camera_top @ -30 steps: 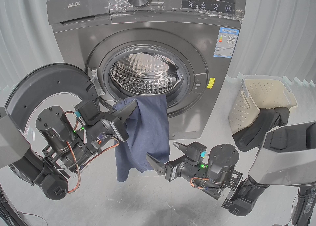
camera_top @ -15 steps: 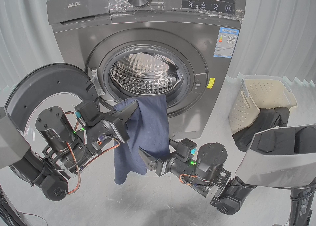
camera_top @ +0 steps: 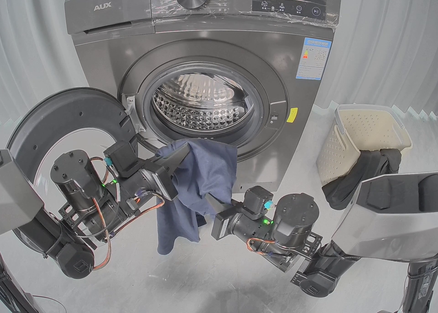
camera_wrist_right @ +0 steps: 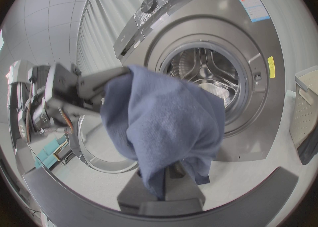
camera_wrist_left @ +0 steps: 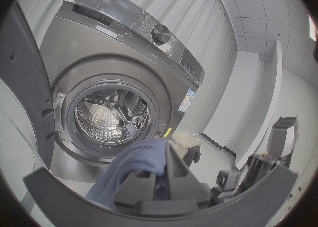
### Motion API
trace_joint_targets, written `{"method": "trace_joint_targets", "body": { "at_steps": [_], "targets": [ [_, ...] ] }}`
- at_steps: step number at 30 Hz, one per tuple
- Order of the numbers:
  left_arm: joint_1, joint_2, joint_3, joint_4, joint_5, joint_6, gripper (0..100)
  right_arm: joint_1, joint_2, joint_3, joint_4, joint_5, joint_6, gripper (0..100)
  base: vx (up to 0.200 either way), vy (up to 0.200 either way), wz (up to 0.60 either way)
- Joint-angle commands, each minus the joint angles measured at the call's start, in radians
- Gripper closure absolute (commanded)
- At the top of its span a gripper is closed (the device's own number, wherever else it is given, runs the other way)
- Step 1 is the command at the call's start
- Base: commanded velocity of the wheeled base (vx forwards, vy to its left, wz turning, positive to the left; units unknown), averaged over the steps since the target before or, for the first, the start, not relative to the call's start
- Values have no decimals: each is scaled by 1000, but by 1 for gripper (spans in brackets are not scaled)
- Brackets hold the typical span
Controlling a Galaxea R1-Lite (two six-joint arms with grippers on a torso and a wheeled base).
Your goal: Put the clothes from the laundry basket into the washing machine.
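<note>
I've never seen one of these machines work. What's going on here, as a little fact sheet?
Washing machine: door swung open, drum looks empty
Blue garment: hanging before the opening, outside the drum
Left claw: shut on the garment's top
Right claw: shut on its lower part
Laundry basket: on the floor at the robot's right, dark clothes draped over its rim

Left arm extended forward from the lower left, wrist angled up; left end effector [camera_top: 182,150] clamped on the top edge of the blue garment [camera_top: 207,168]. Right arm comes in from the lower right, forearm low. Right end effector [camera_top: 211,199] pinched on the garment's mid fold, just below the left.
</note>
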Motion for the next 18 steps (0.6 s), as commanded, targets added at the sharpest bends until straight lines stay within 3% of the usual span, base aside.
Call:
{"method": "trace_joint_targets", "body": {
  "at_steps": [1, 7, 18],
  "targets": [
    [31, 24, 33, 3, -14, 2, 0, 0, -82, 6, 0, -2, -1, 100, 0, 0, 0],
    [68, 119, 34, 1, -19, 6, 0, -17, -145, 6, 4, -5, -3, 100, 0, 0, 0],
    [66, 157, 53, 1, -19, 8, 0, -24, -154, -12, 1, -6, -3, 100, 0, 0, 0]
  ]
}}
